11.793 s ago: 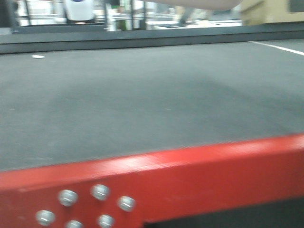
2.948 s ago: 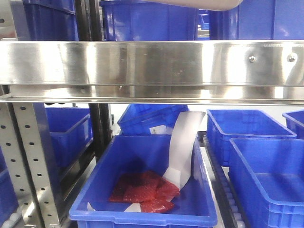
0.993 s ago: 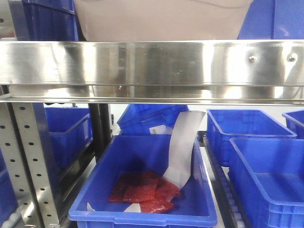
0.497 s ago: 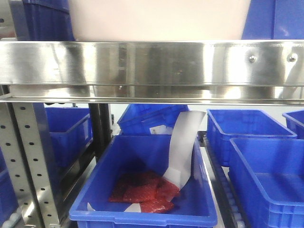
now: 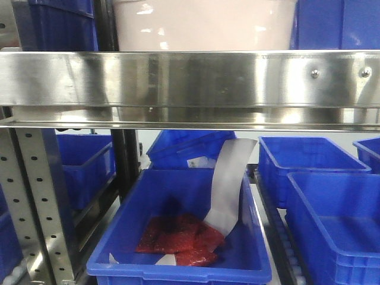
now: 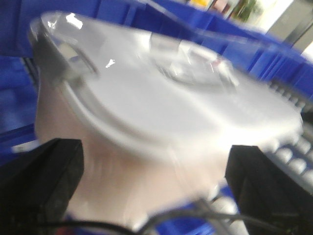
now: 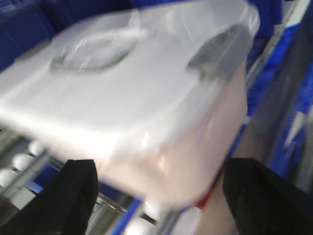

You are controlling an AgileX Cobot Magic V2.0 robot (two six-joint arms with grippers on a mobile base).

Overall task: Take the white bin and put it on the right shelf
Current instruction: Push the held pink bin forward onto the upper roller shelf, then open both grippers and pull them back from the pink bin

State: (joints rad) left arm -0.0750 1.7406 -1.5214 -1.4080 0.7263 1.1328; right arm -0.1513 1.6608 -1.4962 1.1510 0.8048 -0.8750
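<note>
White bin (image 5: 205, 24): now looks smaller and sits further back behind the steel rail of the right shelf (image 5: 190, 77) than half a second ago, so it is probably set down. Left gripper (image 6: 154, 176) and right gripper (image 7: 164, 191): both spread wide at the bin's ends, contact unclear in the blur. Release appears under way.

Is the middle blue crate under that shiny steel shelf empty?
No, the blue crate holds red packets and a curled white paper strip leaning against its back wall.
</note>
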